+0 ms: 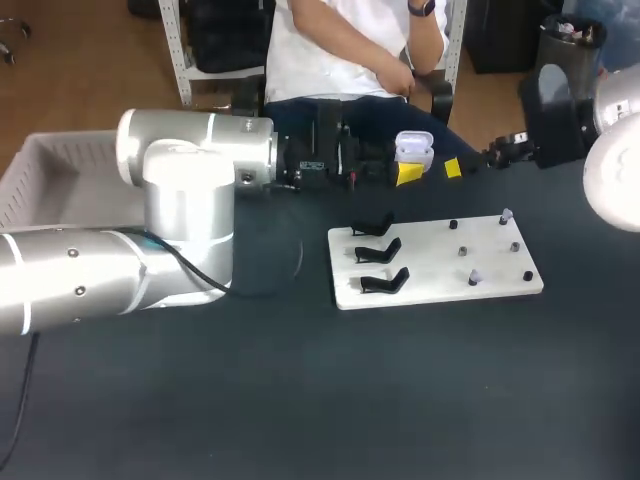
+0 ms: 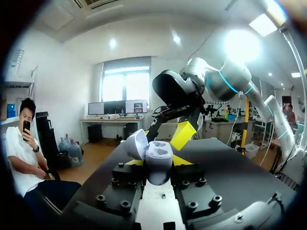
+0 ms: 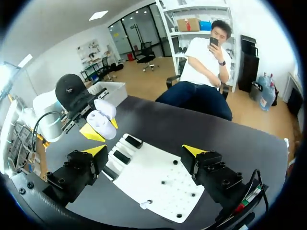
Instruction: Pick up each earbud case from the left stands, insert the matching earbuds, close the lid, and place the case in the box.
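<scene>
Two arms work over the dark counter (image 1: 300, 400), and the left arm (image 1: 150, 250) comes in big across it. At the far left edge sits the white box (image 1: 40, 170). Mid-counter lies a white board (image 1: 430, 285), with three black stands (image 1: 378, 250) down its left side and small pegs (image 1: 462, 252) to their right. The left tool (image 2: 157, 162) is clamped on the open white earbud case (image 2: 158, 153), lifted off the counter beyond the board. Above the board, the right tool (image 3: 144, 151) hangs spread wide, gripping nothing.
</scene>
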